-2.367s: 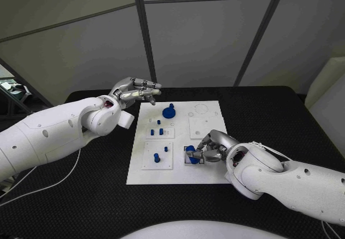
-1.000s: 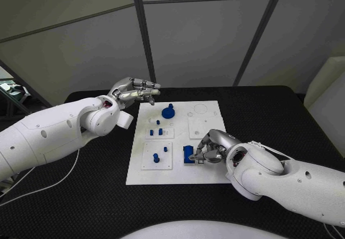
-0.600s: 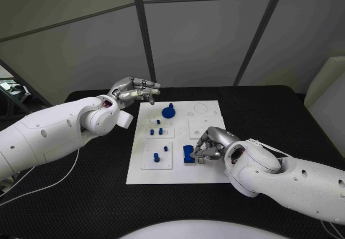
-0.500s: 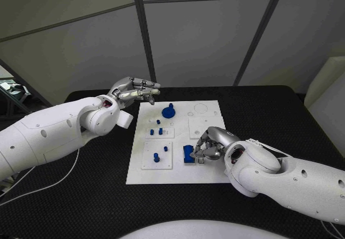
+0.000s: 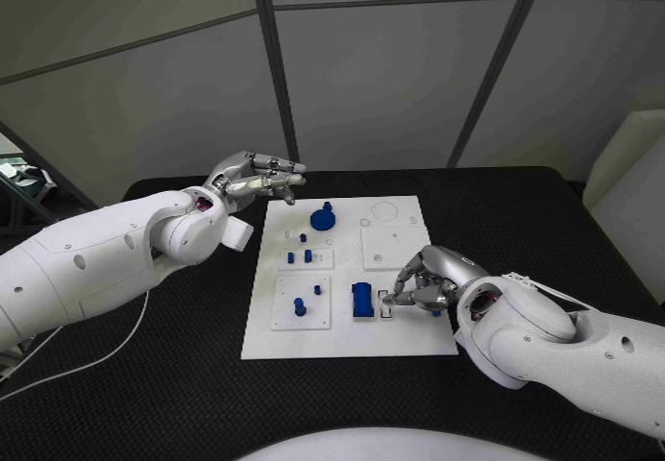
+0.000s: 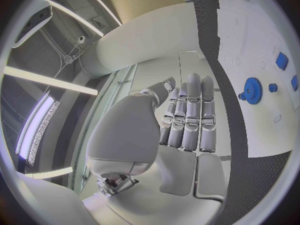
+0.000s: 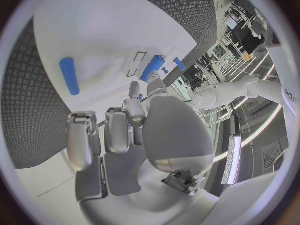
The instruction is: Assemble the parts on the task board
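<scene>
Since the earlier frames, the right hand [image 5: 427,280] has been drawn back from the blue block [image 5: 361,299], which it gripped before; the block is now left standing on the task board [image 5: 350,336], just beside the fingertips and apart from them. The right hand's fingers are curled inward and nothing is held in them. In the right wrist view, the same hand [image 7: 119,135] is seen with its fingers bent over the board [image 7: 94,45], and a blue peg [image 7: 69,75] lies flat on the white surface ahead of them.

The left hand [image 5: 257,179] is held raised beyond the far left corner of the board, as before, its fingers bent together with nothing between them. In the left wrist view, its fingers [image 6: 187,116] lie side by side, and the blue gear [image 6: 253,89] is seen on the board past their tips.

On the board, the gear [image 5: 323,218] stands nearest the left hand, with small blue pegs [image 5: 300,256] further from it, and another peg [image 5: 300,307] stands on the near left plate. The block is placed between that peg and the right hand.
</scene>
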Robot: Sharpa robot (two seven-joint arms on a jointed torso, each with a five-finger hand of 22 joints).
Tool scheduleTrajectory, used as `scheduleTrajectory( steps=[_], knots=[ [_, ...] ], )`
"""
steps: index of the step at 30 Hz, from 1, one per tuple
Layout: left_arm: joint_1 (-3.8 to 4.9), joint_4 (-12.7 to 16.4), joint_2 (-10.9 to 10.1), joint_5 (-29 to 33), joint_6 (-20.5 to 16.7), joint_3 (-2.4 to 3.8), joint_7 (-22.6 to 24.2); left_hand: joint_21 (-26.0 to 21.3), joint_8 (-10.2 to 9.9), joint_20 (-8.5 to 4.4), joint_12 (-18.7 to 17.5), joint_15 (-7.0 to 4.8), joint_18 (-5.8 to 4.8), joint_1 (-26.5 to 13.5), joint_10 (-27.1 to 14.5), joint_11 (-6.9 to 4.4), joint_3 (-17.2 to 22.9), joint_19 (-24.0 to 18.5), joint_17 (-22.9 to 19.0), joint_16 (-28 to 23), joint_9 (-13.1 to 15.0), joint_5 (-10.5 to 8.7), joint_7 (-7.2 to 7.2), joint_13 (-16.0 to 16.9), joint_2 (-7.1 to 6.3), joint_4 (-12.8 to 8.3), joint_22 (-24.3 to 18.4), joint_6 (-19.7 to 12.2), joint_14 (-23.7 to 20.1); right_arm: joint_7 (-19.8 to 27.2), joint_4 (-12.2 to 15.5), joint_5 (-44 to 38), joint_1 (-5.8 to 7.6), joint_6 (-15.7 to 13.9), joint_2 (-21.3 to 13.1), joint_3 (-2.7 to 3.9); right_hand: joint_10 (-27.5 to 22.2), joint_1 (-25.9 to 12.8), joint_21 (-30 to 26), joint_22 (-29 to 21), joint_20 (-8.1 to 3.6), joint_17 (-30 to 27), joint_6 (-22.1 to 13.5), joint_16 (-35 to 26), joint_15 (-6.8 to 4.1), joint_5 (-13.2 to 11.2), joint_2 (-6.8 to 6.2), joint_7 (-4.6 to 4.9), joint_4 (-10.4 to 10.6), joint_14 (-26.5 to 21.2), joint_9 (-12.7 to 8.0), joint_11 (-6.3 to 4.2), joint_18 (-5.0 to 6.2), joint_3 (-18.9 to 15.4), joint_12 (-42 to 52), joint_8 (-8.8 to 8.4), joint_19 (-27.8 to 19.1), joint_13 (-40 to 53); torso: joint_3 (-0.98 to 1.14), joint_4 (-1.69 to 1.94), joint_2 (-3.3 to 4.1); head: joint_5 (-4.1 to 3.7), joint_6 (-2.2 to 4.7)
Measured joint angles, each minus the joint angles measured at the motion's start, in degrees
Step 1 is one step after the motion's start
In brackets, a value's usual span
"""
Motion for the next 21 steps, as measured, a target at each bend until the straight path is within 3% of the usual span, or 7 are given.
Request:
scheduleTrajectory(
  steps=[7, 11, 21],
  knots=[
    [-0.01, 0.14, -0.17, 0.00, 0.00, 0.00, -0.01, 0.00, 0.00, 0.00, 0.00, 0.00, 0.00, 0.00, 0.00, 0.00, 0.00, 0.00, 0.00, 0.00, 0.00, 0.00, 0.00, 0.00, 0.00, 0.00, 0.00, 0.00, 0.00, 0.62, 0.11, 0.95, 0.06, -0.06, -5.87, 0.56, 0.02, -0.68, 0.00, 0.00, 0.44, 0.77, -3.56, -0.01, 0.69, 0.00, 0.69, 1.04, 0.02, -0.05, -2.70, 0.83, 0.00, -1.14, -0.22, -0.39, 0.01, 0.06, -0.01, -0.05, -0.01, -1.21, 0.41],
    [-0.02, 0.41, -0.32, 0.00, 0.00, 0.00, -0.01, 0.00, 0.00, 0.00, 0.00, 0.00, 0.01, 0.00, 0.00, 0.00, 0.00, 0.00, 0.00, 0.00, 0.00, 0.00, 0.00, 0.00, 0.00, 0.00, 0.00, 0.00, 0.00, 0.72, 0.19, 0.70, 0.06, 0.28, -8.28, 0.69, 0.15, -1.05, 0.00, 0.00, 0.65, 1.48, -3.56, 0.39, 0.75, 0.00, 1.05, 1.04, 0.36, -0.12, -3.78, 0.95, 0.00, -1.47, -0.22, -0.39, -0.20, 0.35, -0.03, -0.10, 0.02, -1.91, 0.47],
    [-0.11, 0.72, -0.29, 0.00, 0.00, -0.01, -0.01, 0.00, 0.00, 0.00, 0.00, 0.00, 0.01, 0.00, 0.00, 0.00, 0.00, 0.00, 0.00, 0.00, 0.00, 0.00, 0.00, 0.00, 0.00, 0.00, 0.00, 0.00, 0.00, 0.56, -0.17, -1.59, 0.02, 1.71, -8.92, 0.68, 0.22, -1.57, 0.00, 0.00, 0.65, 2.07, -3.20, 0.77, 0.75, 0.20, 1.58, 0.93, 0.64, -0.12, -4.97, 1.02, 0.00, -2.06, 0.17, -0.39, -0.20, 0.66, 0.01, -0.11, 0.05, -2.76, 0.25]
  ],
)
